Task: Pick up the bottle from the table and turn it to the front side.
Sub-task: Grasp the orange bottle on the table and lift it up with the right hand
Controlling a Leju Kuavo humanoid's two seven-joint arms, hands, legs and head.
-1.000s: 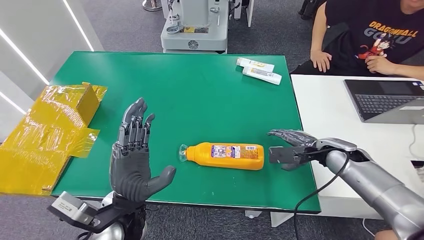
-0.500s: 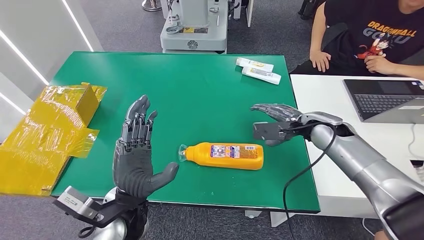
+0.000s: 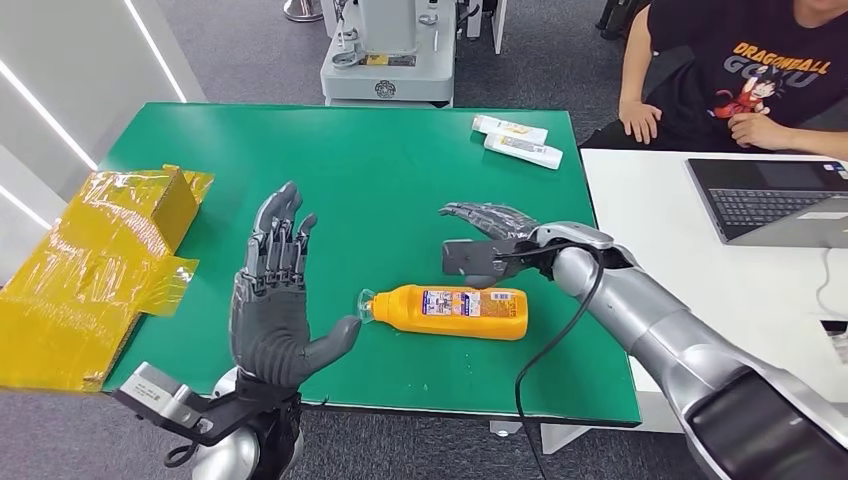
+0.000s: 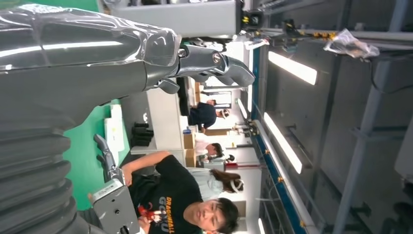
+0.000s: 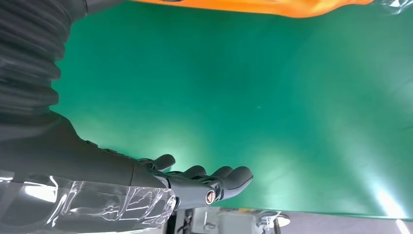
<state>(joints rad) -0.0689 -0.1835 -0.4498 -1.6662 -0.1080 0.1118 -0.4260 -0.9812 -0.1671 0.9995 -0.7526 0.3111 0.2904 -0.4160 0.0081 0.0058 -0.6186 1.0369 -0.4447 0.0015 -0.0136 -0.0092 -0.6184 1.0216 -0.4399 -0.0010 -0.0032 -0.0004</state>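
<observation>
The right hand (image 3: 490, 245) hangs over the green worktop (image 3: 400, 180) with its fingers (image 3: 470, 213) stretched out and apart, holding nothing; it sits just beyond the orange bottle (image 3: 450, 311), over the far side of the bottle's middle, and whether it touches the bottle cannot be told. In the right wrist view those fingers (image 5: 214, 178) reach out flat above the green surface, with the bottle (image 5: 253, 6) a strip of orange at the picture's edge. The left hand (image 3: 272, 315) is raised upright near the front edge of the worktop, palm turned toward the bottle, its fingers (image 3: 280, 235) spread wide and the thumb pointing at the bottle's clear cap, high above it and well apart. The bottle lies on its side toward the front of the worktop, cap toward the left hand, printed label facing up. Crumpled yellow wrapping (image 3: 100, 260) lies over the worktop's left edge, and two white tubes (image 3: 520, 140) rest at the far right corner. A person in a black shirt (image 3: 760, 70) sits behind a white desk (image 3: 680, 230) carrying a laptop (image 3: 775, 200).
</observation>
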